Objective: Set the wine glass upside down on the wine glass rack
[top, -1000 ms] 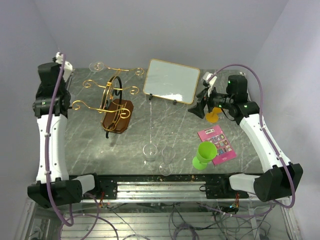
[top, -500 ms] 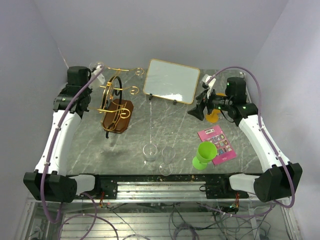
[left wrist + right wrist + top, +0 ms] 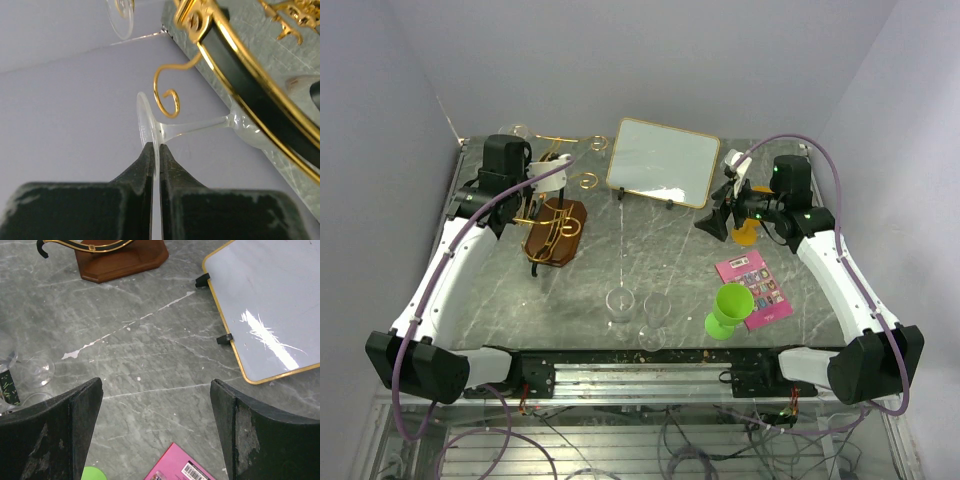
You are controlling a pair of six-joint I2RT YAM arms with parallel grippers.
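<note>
My left gripper (image 3: 156,147) is shut on the round foot of a clear wine glass (image 3: 195,129). The glass lies sideways, its stem running right to the bowl, which sits against the gold hoop of the wine glass rack (image 3: 250,80). A gold curl (image 3: 167,95) hangs just past the foot. From above, the left gripper (image 3: 553,178) is at the rack (image 3: 556,232), over its upper arms. My right gripper (image 3: 157,385) stands open over bare marble, holding nothing; the top view shows the right gripper (image 3: 715,222) at the right.
Another glass foot (image 3: 120,17) hangs on the rack's far arm. Two clear glasses (image 3: 620,305) (image 3: 655,315) stand near the front edge. A green cup (image 3: 728,308) and pink card (image 3: 755,288) lie front right, and a gold-framed white board (image 3: 662,162) stands at the back.
The left arm has swung right from the far left edge to the rack, carrying the glass with it. The right gripper has barely moved.
</note>
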